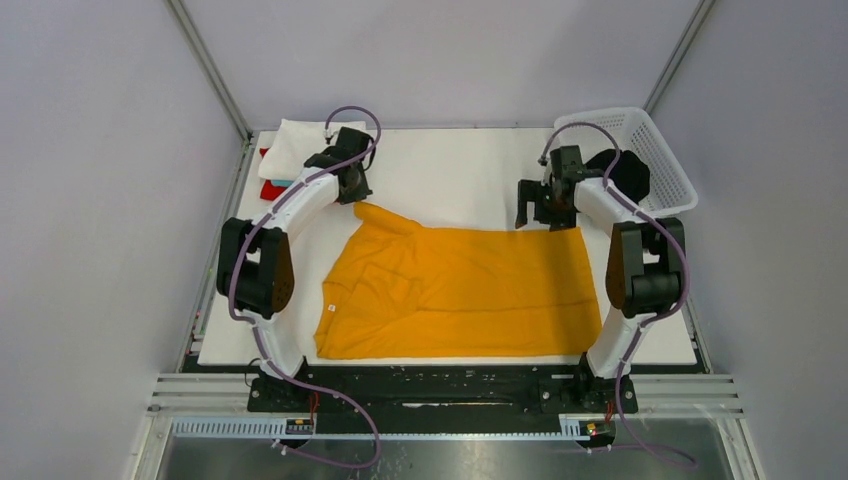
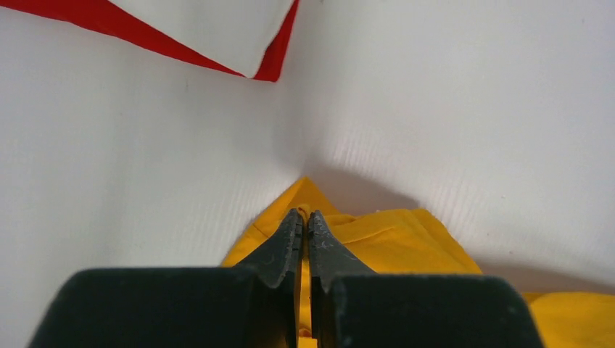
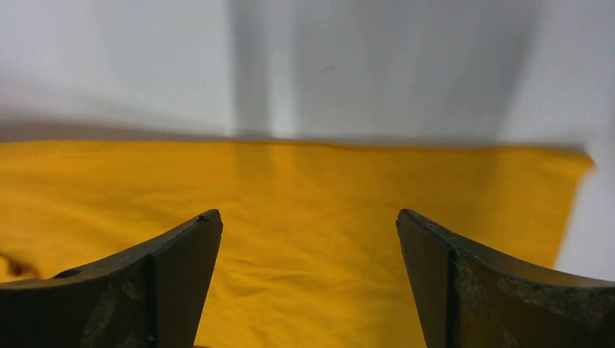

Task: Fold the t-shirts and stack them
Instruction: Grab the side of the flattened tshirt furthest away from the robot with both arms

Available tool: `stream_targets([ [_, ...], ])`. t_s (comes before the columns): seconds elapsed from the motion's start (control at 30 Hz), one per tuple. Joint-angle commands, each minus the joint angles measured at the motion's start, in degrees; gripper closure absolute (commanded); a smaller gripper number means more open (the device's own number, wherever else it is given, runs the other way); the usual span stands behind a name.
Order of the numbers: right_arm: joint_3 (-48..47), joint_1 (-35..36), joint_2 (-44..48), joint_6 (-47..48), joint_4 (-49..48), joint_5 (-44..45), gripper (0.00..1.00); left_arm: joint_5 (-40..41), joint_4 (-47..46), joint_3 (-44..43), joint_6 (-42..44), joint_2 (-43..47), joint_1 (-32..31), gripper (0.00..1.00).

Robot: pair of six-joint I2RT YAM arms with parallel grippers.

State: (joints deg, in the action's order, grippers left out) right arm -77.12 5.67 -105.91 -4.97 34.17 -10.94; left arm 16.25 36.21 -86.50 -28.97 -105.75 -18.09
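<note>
Half the black cloth [image 1: 632,172] in the white plastic lattice basket [image 1: 665,150] hides behind the right arm [image 1: 600,200]. Left gripper [image 2: 305,217] pinches a sleeve of the spread mustard-yellow cloth t-shirt [image 1: 460,290] mid-table; right gripper [image 3: 308,221] gapes empty above its hem.

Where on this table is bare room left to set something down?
Bare table runs along the far edge, between the folded stack and the basket, beyond the yellow t-shirt. The shirt fills the near half.

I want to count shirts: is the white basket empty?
Not empty: a black cloth lies bunched inside the white basket.
</note>
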Motion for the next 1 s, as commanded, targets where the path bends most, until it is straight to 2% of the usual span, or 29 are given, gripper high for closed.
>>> stream_targets([
  [0.0, 4.69, -0.61, 5.31, -9.05, -6.8, 18.75, 0.01, 0.85, -2.72, -0.01, -0.23, 0.21, 1.8, 1.0],
  [0.23, -5.16, -0.57, -3.42, -17.94, 0.0, 30.64, 0.01, 0.77, -3.1, 0.43, 1.31, 0.7, 2.19, 1.0],
  [0.43, -16.84, -0.57, -12.06, -20.68, 9.09, 34.25, 0.0, -1.82, -3.42, -0.58, 1.3, -0.03, 2.22, 1.0],
  [0.5, -19.99, -0.65, -13.65, -22.63, 13.75, 31.44, 0.01, -2.13, -3.27, -0.84, 1.2, 0.12, 2.18, 1.0],
  [0.53, -19.77, -0.55, -13.3, -24.67, 12.81, 28.74, 0.0, -2.37, -3.18, -1.13, 1.19, 0.11, 2.2, 1.0],
  [0.63, -13.06, -0.33, -8.9, -28.21, 1.42, 22.05, 0.01, -2.37, -2.23, -2.18, 1.48, 0.18, 2.2, 1.0],
  [0.73, -6.76, -0.47, -2.97, -23.26, -11.0, 22.54, 0.01, -0.44, -1.47, -2.01, 2.18, 1.14, 2.29, 1.0],
  [0.8, -5.77, -0.93, -0.4, -19.02, -13.48, 25.16, 0.01, 0.73, -1.5, -1.24, 2.27, 2.06, 2.36, 1.0],
  [0.9, -7.79, -3.36, 1.53, -10.83, -13.19, 17.9, 0.01, 0.11, -2.2, -0.63, 1.91, 2.97, 2.5, 1.0],
  [0.97, -8.91, -4.13, 2.48, -9.96, -12.99, 16.42, 0.0, -0.16, -2.62, -0.69, 1.61, 3.26, 2.53, 1.0],
])
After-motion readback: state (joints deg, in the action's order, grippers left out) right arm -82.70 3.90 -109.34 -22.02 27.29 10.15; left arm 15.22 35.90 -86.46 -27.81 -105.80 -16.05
